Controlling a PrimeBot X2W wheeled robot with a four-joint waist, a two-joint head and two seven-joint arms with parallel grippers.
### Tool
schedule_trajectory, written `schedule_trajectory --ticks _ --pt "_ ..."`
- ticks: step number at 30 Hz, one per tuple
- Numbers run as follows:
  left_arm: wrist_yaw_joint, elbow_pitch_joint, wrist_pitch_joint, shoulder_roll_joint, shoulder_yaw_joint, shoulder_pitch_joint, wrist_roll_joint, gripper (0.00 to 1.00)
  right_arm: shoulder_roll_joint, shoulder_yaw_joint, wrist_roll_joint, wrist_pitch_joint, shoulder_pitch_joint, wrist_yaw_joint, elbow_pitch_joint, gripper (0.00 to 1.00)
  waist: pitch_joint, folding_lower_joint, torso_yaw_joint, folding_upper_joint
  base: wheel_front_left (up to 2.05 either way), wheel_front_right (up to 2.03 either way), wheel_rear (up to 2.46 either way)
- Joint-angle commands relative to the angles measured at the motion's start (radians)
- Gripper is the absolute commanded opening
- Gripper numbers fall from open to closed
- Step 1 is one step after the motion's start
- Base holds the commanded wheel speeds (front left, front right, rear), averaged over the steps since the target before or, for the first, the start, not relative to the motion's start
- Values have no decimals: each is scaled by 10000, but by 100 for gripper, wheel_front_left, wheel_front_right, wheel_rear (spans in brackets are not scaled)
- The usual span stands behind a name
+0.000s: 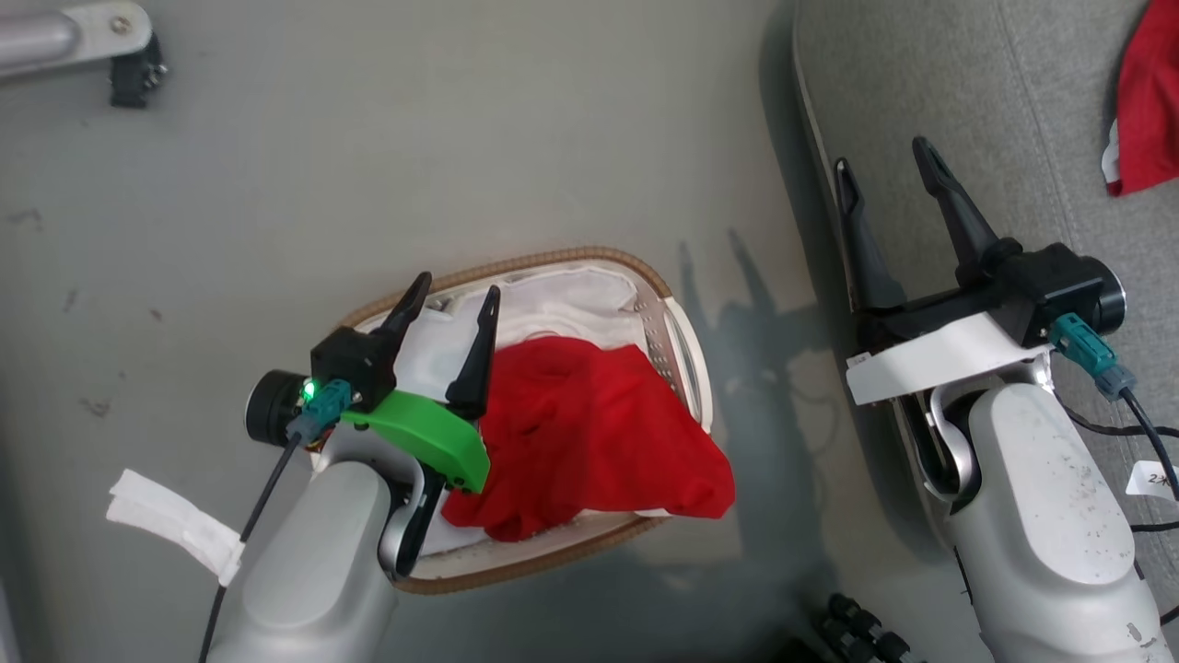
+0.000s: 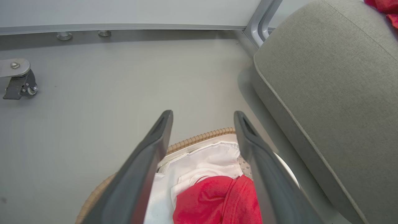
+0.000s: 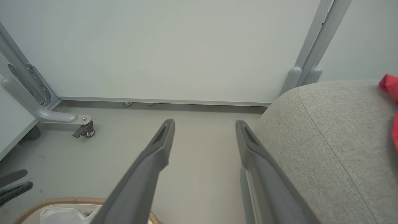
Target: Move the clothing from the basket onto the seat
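Left gripper (image 1: 456, 290) hovers over basket (image 1: 589, 253), fingers spread wide, empty. Clothing (image 1: 589, 424) lies below, between the fingers and rightward. Right gripper (image 1: 884, 158) spread wide at seat (image 1: 1013, 110) edge.

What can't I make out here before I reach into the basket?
- Head view: whether anything lies under the red clothing in the basket; its own folds hide that.
- Head view: the basket's near-left corner, covered by the left gripper and forearm.
- Head view: the red garment on the seat, cut off by the right edge.
- Left wrist view: the clothing's lower part, cut off by the bottom edge.
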Motion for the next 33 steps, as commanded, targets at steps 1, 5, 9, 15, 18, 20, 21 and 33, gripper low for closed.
schedule_trajectory --ticks 1,5,9,15,18,20,21,33 --pt "-32 161 9 128 -109 -332 -203 100 -21 38 61 -3 -149 -14 -107 100 981 0 -574 0 0 0 0" --pt "-32 559 9 202 -617 -807 -371 100 -21 94 55 -3 -260 -14 -203 100 1436 0 -724 0 0 0 0" --pt "-33 889 9 280 -1132 -1204 -691 100 -20 92 28 -3 -319 -12 -265 100 1887 0 -855 0 0 0 0" --pt "-33 1427 9 401 -2100 -1651 -1307 100 -19 107 -38 -3 -280 -12 -401 100 2349 0 -962 0 0 0 0" --pt "-33 1667 9 422 -2597 -1856 -1688 100 -19 108 -47 -2 -221 -14 -467 100 2541 0 -971 0 0 0 0" --pt "-33 1773 9 433 -2985 -1971 -2053 100 -21 112 -80 -2 -172 -14 -506 100 2641 0 -960 0 0 0 0" --pt "-33 1824 8 426 -3187 -2033 -2240 100 -23 72 -117 -2 -144 -14 -496 100 2683 0 -937 0 0 0 0" --pt "-33 2911 9 396 -5784 -2556 -4636 100 -22 -55 -222 -2 131 -14 -524 100 2870 0 -865 0 0 0 0"
